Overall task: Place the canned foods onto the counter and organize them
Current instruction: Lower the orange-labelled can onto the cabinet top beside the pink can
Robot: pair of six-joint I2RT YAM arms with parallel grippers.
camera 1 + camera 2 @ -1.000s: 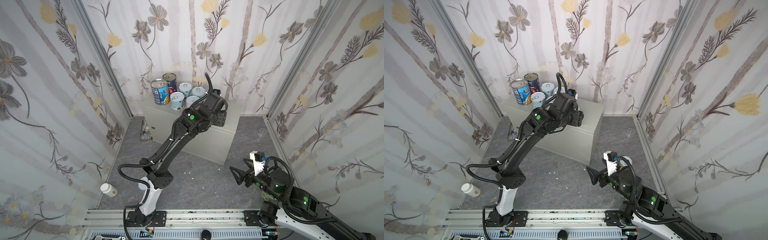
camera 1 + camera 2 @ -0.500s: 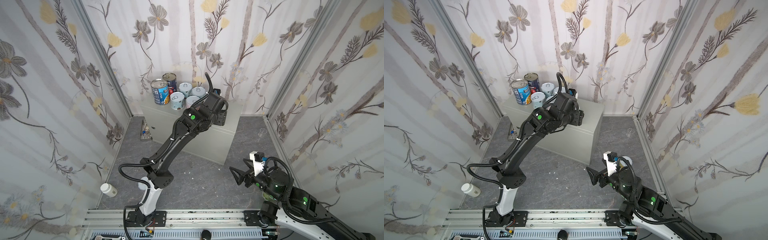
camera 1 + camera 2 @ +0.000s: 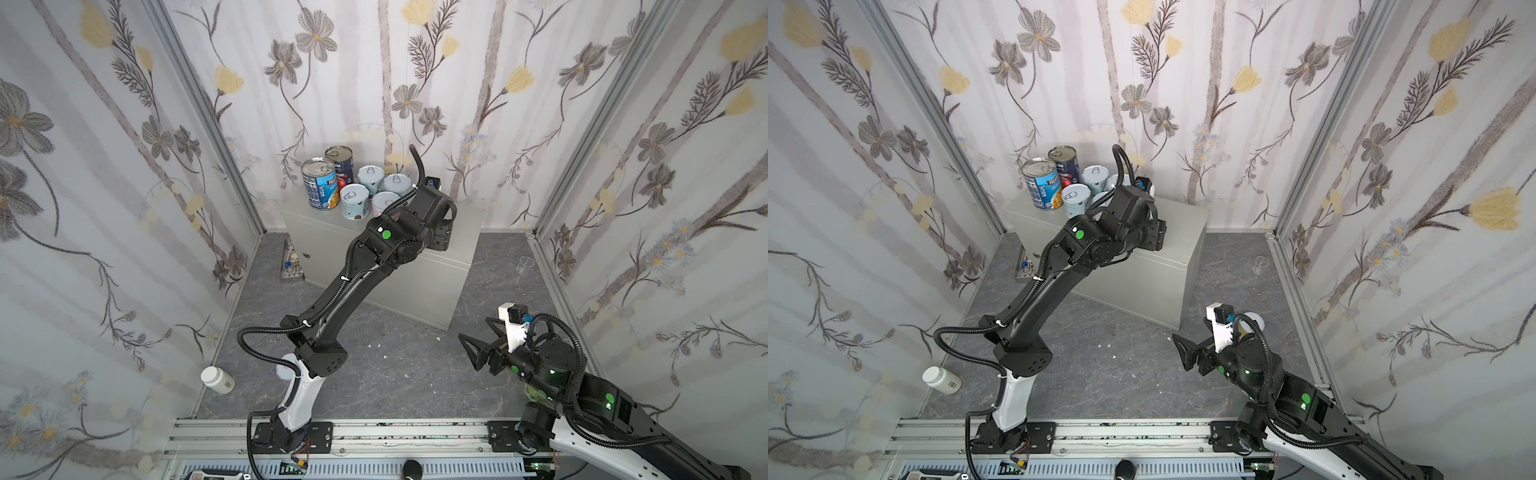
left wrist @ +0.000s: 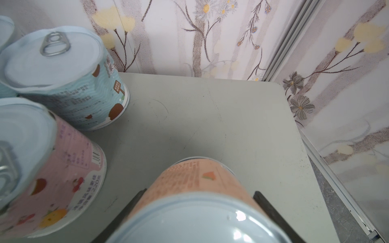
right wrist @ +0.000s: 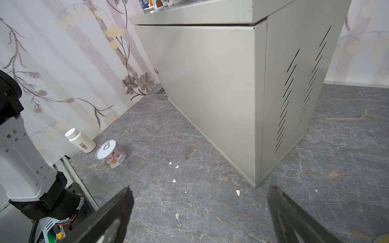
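Over the counter (image 4: 210, 109), the left hand (image 4: 199, 195) clamps an orange can (image 4: 189, 176) near the pink can (image 4: 69, 168), seemingly mid-placement, so next calls for a level set-down and release, while the right hand (image 5: 199, 188) hangs wide over the floor (image 5: 189, 136).

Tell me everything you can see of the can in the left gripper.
The peach can is short and round, with a peach-orange label bearing small print and a fruit picture, and a pale glossy end facing the wrist camera. The left gripper is shut on it, black fingers on both sides. It is over the counter, apart from the pink can. Whether its base touches the counter is unclear.
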